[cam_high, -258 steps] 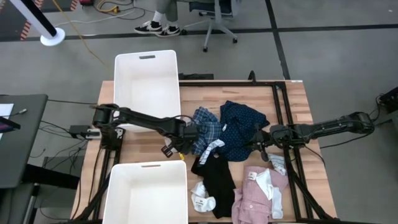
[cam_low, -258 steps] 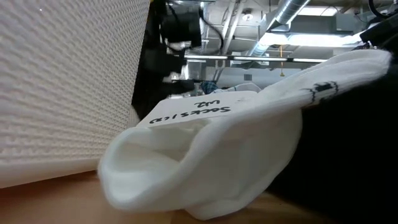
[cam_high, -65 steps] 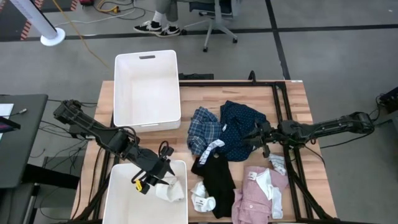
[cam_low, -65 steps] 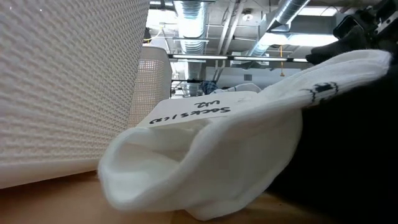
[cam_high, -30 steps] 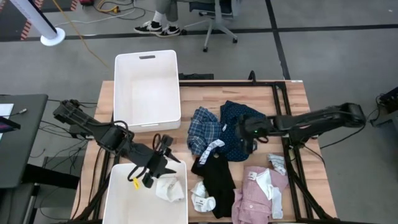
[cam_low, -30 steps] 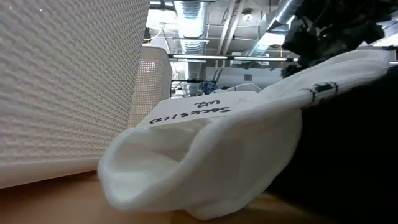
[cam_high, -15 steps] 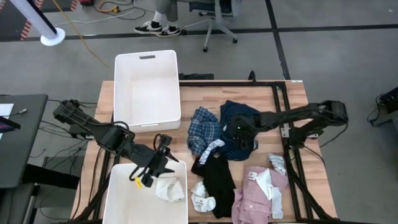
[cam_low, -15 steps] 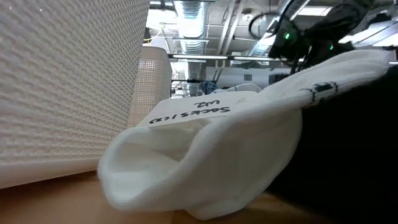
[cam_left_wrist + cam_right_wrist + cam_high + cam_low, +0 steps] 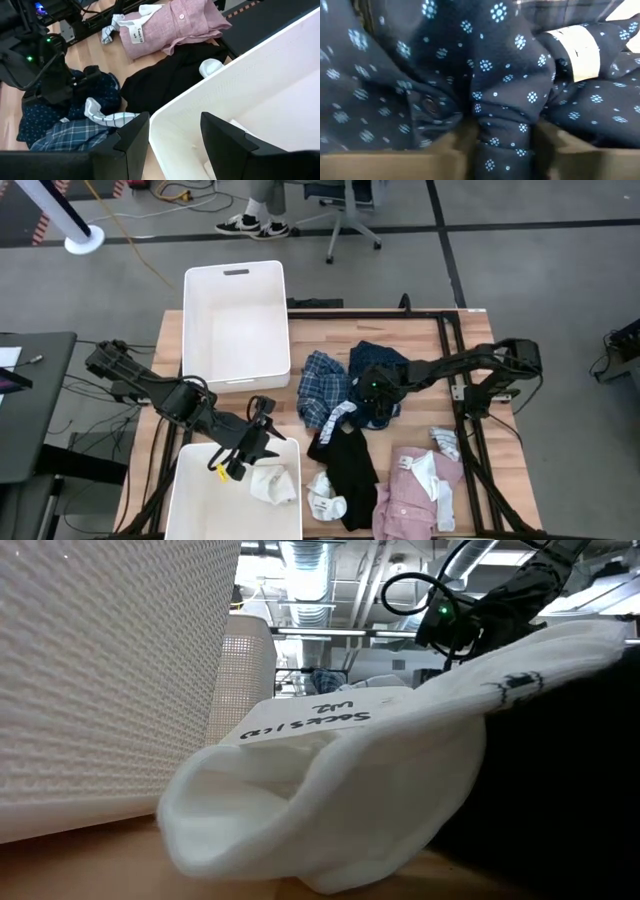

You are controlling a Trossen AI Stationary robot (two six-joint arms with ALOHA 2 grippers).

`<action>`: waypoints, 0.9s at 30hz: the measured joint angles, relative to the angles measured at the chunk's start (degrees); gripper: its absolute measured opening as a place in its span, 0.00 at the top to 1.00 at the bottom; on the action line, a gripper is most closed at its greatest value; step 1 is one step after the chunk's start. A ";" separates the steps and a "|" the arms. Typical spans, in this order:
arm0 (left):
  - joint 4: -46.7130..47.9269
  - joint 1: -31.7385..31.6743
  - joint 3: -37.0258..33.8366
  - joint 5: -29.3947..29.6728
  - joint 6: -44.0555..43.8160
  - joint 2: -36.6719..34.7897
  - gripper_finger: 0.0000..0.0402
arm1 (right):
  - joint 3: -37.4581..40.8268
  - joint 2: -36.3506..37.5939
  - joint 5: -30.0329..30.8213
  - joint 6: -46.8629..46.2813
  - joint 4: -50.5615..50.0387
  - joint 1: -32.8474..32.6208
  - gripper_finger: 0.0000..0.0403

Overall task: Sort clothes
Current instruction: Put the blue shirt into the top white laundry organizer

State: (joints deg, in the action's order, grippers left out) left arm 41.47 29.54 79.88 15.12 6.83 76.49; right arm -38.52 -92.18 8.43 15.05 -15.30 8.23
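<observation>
Right wrist view shows the right gripper [image 9: 502,150] pinching a fold of the navy dotted shirt [image 9: 380,380] mid-frame on the desk [image 9: 470,340]; that thin pinch could slip. Left gripper [image 9: 245,455], jaws apart, hovers lower left.

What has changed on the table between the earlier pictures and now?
The left gripper went from the plaid shirt to the near white plastic bin, where a white sock now lies. The right gripper reached inward and pinched the navy dotted shirt, bunching it. The blue plaid shirt, black top and pink shirt stayed put.
</observation>
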 joint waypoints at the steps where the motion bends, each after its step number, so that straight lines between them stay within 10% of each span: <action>1: 0.00 0.00 0.00 -0.01 -0.06 0.00 0.57 | 0.00 0.06 0.00 -0.23 -0.26 0.00 0.80; 11: -0.57 0.00 0.00 0.01 0.34 0.00 0.57 | 0.34 2.95 1.29 -9.35 -4.00 -3.73 0.90; 27: -5.00 0.01 0.00 0.34 5.85 0.00 0.57 | -0.09 28.31 12.02 -25.73 -15.79 -15.75 0.90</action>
State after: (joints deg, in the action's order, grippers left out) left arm 36.48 29.55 79.88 15.47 12.68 76.49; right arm -38.61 -63.88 20.45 -10.68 -31.10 -7.52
